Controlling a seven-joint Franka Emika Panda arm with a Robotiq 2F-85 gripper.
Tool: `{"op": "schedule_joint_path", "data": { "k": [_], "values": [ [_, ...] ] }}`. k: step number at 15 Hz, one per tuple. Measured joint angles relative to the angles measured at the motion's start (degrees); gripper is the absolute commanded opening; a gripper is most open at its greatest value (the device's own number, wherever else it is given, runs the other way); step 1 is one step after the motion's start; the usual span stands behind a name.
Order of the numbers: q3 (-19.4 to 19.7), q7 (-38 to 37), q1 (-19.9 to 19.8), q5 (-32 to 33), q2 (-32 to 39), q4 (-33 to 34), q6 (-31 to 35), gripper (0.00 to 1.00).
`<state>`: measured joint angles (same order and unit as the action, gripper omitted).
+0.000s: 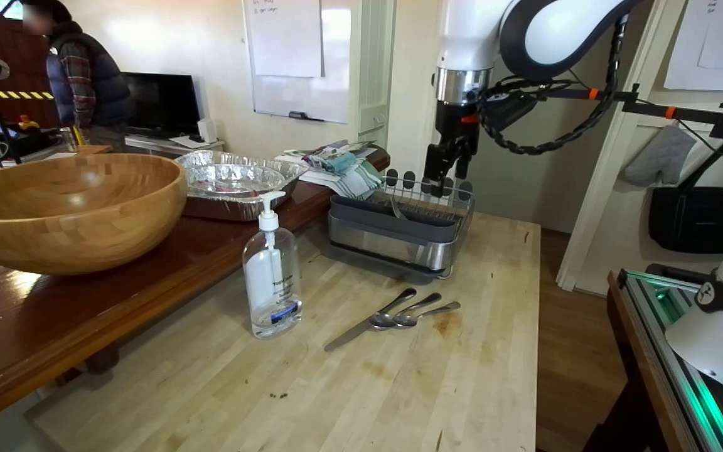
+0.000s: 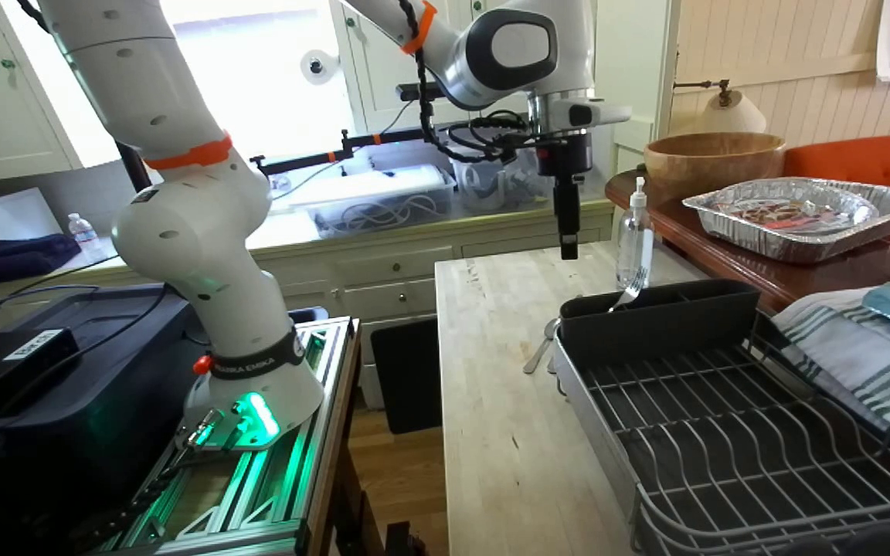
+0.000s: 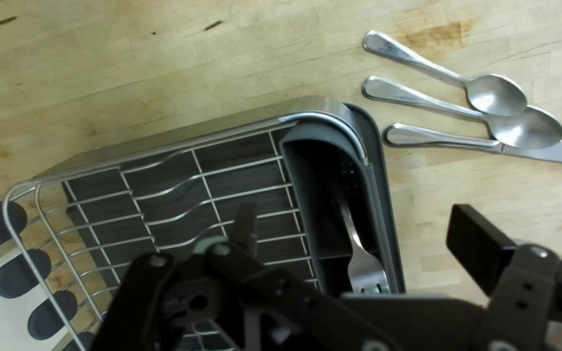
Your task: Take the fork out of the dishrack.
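The silvery fork (image 3: 366, 268) stands tilted in the dark cutlery holder at the end of the dishrack (image 3: 188, 139), handle down and head up. Its tines are partly hidden by my gripper in the wrist view. The fork also shows in both exterior views (image 1: 396, 207) (image 2: 630, 292), with its head above the holder's rim. The steel dishrack (image 1: 386, 238) sits on the wooden table, and it also shows in an exterior view (image 2: 599, 432). My gripper (image 3: 356, 224) is open and empty, pointing down above the holder, its fingers apart on either side of the fork. It shows in both exterior views (image 1: 447, 179) (image 2: 568, 251).
Two spoons (image 1: 399, 321) and a knife (image 1: 349, 336) lie on the table beside the rack. A clear soap bottle (image 1: 272, 282) stands nearby. The higher wooden counter holds a big wooden bowl (image 1: 73, 213), foil trays (image 2: 808, 239) and a striped towel (image 2: 839, 340).
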<state>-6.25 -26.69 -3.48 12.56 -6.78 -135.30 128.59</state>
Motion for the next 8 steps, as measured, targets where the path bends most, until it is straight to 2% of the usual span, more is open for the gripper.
{"op": "schedule_joint_path", "data": {
  "k": [8],
  "values": [
    [0.88, -0.22, 0.19, -0.07, 0.44, 0.39, 0.09, 1.00]
  ]
}}
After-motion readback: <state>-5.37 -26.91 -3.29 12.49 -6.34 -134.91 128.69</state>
